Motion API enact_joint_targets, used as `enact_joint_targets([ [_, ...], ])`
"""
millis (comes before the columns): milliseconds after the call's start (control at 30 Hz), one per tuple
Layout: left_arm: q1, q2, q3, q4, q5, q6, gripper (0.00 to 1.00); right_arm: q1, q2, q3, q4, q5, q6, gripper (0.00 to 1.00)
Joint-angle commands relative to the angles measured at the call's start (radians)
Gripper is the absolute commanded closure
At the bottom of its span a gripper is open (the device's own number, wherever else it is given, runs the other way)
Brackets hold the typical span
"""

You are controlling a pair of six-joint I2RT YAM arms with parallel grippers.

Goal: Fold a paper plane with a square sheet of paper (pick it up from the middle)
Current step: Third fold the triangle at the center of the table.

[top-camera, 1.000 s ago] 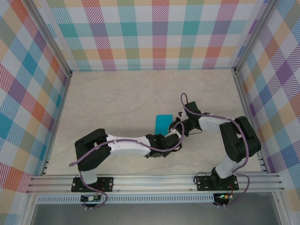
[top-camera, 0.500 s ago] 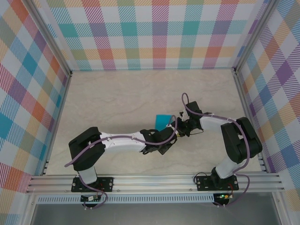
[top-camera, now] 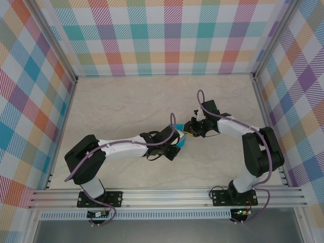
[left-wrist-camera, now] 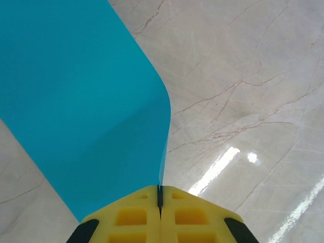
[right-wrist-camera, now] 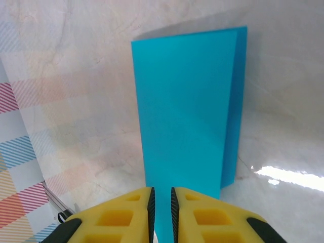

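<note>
Paper first: how does it look?
– Plain teal, and folded over on itself. From the right wrist it is a tall strip in two layers. The back layer peeks out along the right side, and the far corners are square. From the left wrist it bows upward in a smooth curve, with one rounded bend at its edge.

Where is it?
– Near the middle of the bench, between the two pincers. From above, just a small teal patch shows beside the arms.

Left pincer?
– Pressed together on the paper's edge, which rises edge-on from between its yellow fingers.

And the right pincer?
– A narrow slit apart, with teal showing through the gap. The sheet lies face-on beyond its tips. Whether they touch it I cannot tell
</note>
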Motion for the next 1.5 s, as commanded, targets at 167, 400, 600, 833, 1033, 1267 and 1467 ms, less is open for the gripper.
enact_joint_targets([
  [167, 0.051, -0.019, -0.022, 0.024, 0.087, -0.025, 1.0, 0.026, 0.207, 0.172, -0.085, -0.005, -0.1, 0.85],
  [400, 0.087, -0.002, -0.022, 0.023, 0.132, -0.037, 1.0, 0.04, 0.318, 0.239, -0.131, 0.026, -0.138, 0.85],
  [600, 0.14, 0.01, -0.026, 0.045, 0.205, -0.051, 1.0, 0.046, 0.351, 0.246, -0.148, 0.055, -0.151, 0.85],
  [833, 0.194, 0.051, -0.009, 0.034, 0.249, -0.045, 1.0, 0.049, 0.349, 0.245, -0.155, 0.063, -0.154, 0.85],
  [1033, 0.215, 0.089, 0.017, 0.017, 0.244, -0.026, 1.0, 0.05, 0.344, 0.246, -0.164, 0.066, -0.156, 0.85],
  [1267, 0.237, 0.123, 0.046, 0.007, 0.24, -0.003, 1.0, 0.051, 0.343, 0.237, -0.159, 0.067, -0.151, 0.85],
  [1467, 0.24, 0.152, 0.071, -0.004, 0.244, 0.008, 1.0, 0.051, 0.339, 0.233, -0.157, 0.07, -0.145, 0.84],
])
